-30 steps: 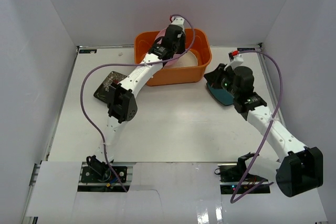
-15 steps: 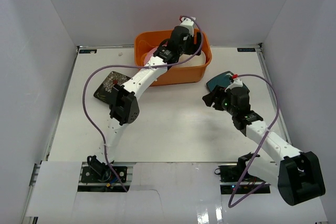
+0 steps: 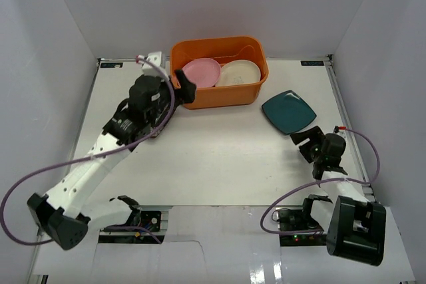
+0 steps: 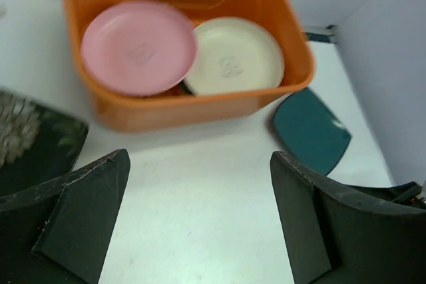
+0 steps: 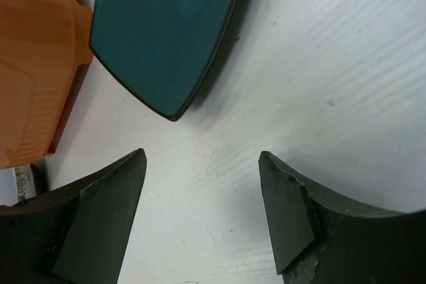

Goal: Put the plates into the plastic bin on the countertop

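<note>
White countertop (image 3: pixel 219 157) underneath. Pulled back from the plastic bin (image 3: pixel 219 96) since a second ago: left gripper (image 4: pixel 198 159), spread and empty, with pink plate (image 3: pixel 202 72) and cream plate (image 3: pixel 239 72) inside. Right gripper (image 5: pixel 201 156) spread, lowered close to teal plate (image 3: pixel 288 111) right of bin; black floral plate (image 4: pixel 33 138) left of bin. Two seen outstanding. Moulded marks on binned plates, unreadable.

Orange bin (image 4: pixel 200 108) smooth plastic; teal plate (image 5: pixel 166 31) glossy; countertop (image 3: pixel 219 157) matt.

Two plates (image 3: pixel 202 72) inside bin (image 3: pixel 223 96)
</note>
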Available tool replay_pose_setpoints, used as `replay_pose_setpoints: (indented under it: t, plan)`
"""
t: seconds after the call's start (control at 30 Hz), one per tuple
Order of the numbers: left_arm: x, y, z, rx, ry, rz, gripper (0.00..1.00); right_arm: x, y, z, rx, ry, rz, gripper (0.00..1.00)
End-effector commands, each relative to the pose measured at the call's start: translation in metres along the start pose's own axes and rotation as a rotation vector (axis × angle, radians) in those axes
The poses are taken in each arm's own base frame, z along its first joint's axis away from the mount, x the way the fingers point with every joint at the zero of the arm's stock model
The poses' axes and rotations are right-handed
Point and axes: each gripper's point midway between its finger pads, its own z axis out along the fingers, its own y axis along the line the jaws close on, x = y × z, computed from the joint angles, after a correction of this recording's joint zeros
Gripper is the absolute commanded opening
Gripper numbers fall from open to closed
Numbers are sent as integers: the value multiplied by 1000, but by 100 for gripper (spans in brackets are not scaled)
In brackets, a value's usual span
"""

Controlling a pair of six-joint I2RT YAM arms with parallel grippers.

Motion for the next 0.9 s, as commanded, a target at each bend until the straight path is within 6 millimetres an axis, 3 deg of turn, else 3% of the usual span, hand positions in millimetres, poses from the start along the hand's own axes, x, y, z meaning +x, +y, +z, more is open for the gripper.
replay_pose_setpoints:
  t: [0.0,0.03,0.07,0.1,0.13,0.2,0.23,0.3,0.33,0.37,0.5,0.53,0.6,0.67,0.83,0.87]
  plan:
    - [73,75,-23,-212,136,-145,97,16,5,8,-69,63,94,74]
    - [113,95,-30,-252,220,-198,98,15,10,10,-101,61,104,74]
    - [112,114,-41,-288,192,-255,98,21,6,14,-88,84,167,74]
    - [141,130,-48,-328,237,-306,98,16,13,15,-135,53,183,74]
    - [147,138,-53,-342,238,-343,98,15,15,16,-150,47,212,73]
    - [151,151,-64,-361,202,-411,98,21,12,23,-140,68,318,71]
    - [164,159,-67,-386,209,-442,98,12,21,25,-185,39,329,70]
    - [168,172,-72,-431,182,-474,98,17,14,34,-159,59,417,65]
    - [176,179,-73,-453,185,-490,98,9,19,37,-189,28,428,63]
    - [178,185,-73,-475,176,-522,98,15,12,43,-162,43,456,60]
    - [197,209,-70,-540,165,-605,98,21,16,58,-175,60,537,52]
    - [202,220,-67,-562,153,-635,98,18,20,62,-200,49,556,50]
    - [204,224,-60,-541,142,-680,98,15,24,66,-217,43,581,48]
    - [218,237,-58,-566,159,-734,98,9,24,73,-210,32,597,37]
    - [219,244,-39,-501,134,-786,98,0,21,81,-177,-9,551,8]
    - [223,246,-34,-492,141,-798,98,-2,23,78,-192,-14,548,8]
